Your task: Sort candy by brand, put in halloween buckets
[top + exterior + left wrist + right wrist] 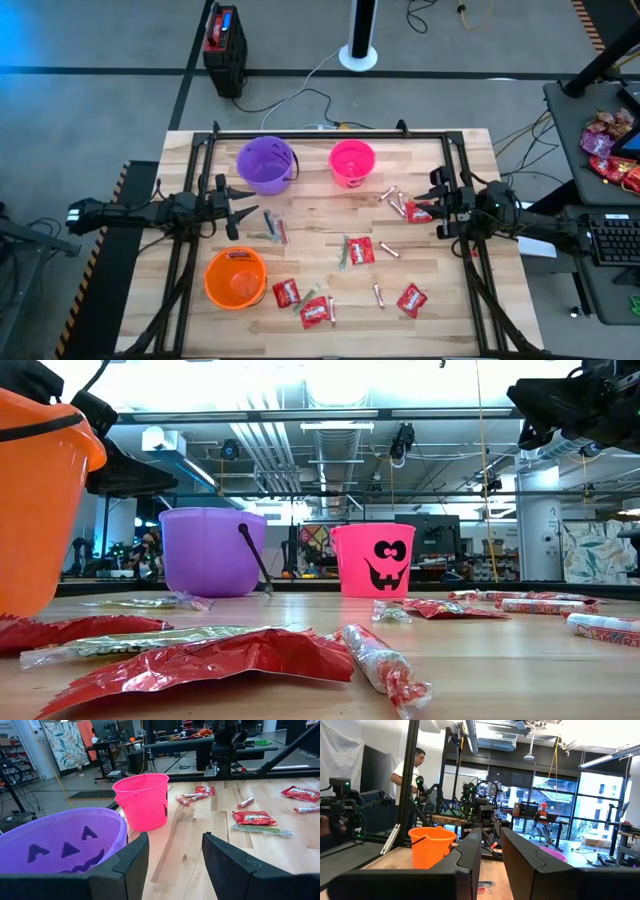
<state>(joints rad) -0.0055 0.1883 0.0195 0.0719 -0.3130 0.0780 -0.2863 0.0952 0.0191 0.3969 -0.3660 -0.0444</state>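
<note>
**Open Grippers Flank a Table of Scattered Candy**

The left gripper [243, 200] hangs with its matte dark fingers [131, 865] spread apart over the left side of the pale wood-plank table [450, 310], and we see nothing between them. The smooth, translucent purple bucket [266, 163], round and cut with jack-o'-lantern eyes, sits just beside that gripper. The glossy orange bucket [236, 277] stands near the front-left corner, with what looks like a red packet inside [240, 256]. The hot pink bucket [351, 162], printed with a black grinning face, stands beside the purple one toward the back.

The right gripper [437, 205] is at the table's right edge, its blocky fingers [465, 855] parted by a narrow gap and holding nothing. A red packet [419, 212] and a few thin tan sticks [396, 203] lie just beside it on the wood.

The rest of the candy is strewn across the middle and front of the table: crinkled red foil packets [286, 293], twisted-end tan sticks [378, 295] and slim dark-green sticks [344, 254], most well apart from either gripper. We cannot read the print on the wrappers from above. From table height the orange bucket is cut off at the frame's edge, and the nearest wrappers [200, 660] blur together.

Beyond the table, a person in a white shirt [405, 772] stands among equipment, partly hidden by a dark post.
</note>
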